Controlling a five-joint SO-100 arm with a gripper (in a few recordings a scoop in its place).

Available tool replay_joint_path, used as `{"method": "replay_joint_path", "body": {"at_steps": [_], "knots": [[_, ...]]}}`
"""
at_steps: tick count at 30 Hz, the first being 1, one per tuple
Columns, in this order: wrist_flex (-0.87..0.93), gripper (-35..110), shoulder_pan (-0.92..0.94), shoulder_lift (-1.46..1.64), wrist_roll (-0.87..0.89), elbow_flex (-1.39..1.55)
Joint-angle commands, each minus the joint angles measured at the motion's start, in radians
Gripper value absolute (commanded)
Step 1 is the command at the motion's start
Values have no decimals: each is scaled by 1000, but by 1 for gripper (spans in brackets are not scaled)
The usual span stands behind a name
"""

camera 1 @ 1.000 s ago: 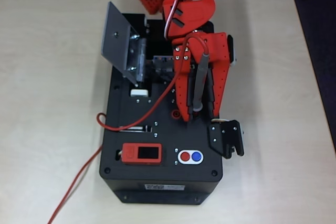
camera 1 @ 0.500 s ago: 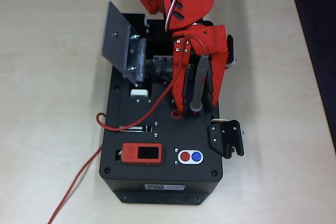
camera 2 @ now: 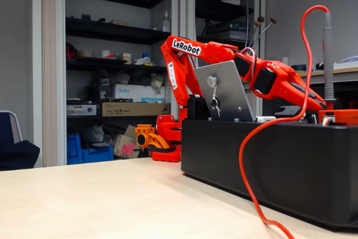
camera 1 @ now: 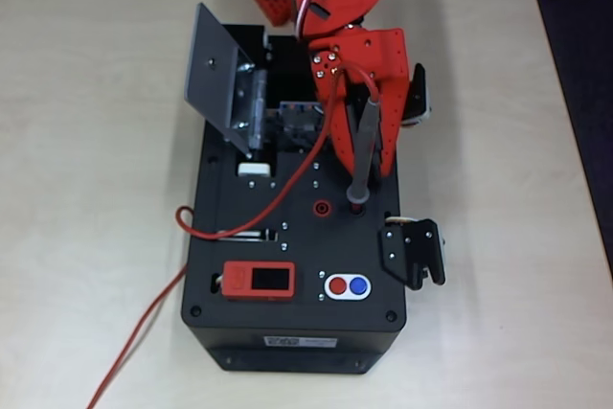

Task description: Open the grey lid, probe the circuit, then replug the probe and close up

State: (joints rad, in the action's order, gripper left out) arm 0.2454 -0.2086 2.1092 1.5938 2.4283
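My gripper (camera 1: 369,171), nearly shut, sits just behind the upright probe (camera 1: 362,146); grey lid (camera 1: 213,69) stands open.

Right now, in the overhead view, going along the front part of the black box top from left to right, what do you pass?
Orange display module with a dark screen → white oval plate with a red and a blue button → black hinged bracket at the box's right edge.
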Motion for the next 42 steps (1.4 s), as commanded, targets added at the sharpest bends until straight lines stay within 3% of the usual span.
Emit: {"method": "replay_joint_path", "body": {"at_steps": [1,15,24,32,42], "knots": [[48,0,3,44,-40,-41],[468,0,118,127,-334,-382],[597,0,288,147,-779,-581],[601,0,431,144,-1131,-689],[380,0,637,110,-1315,-509]]}}
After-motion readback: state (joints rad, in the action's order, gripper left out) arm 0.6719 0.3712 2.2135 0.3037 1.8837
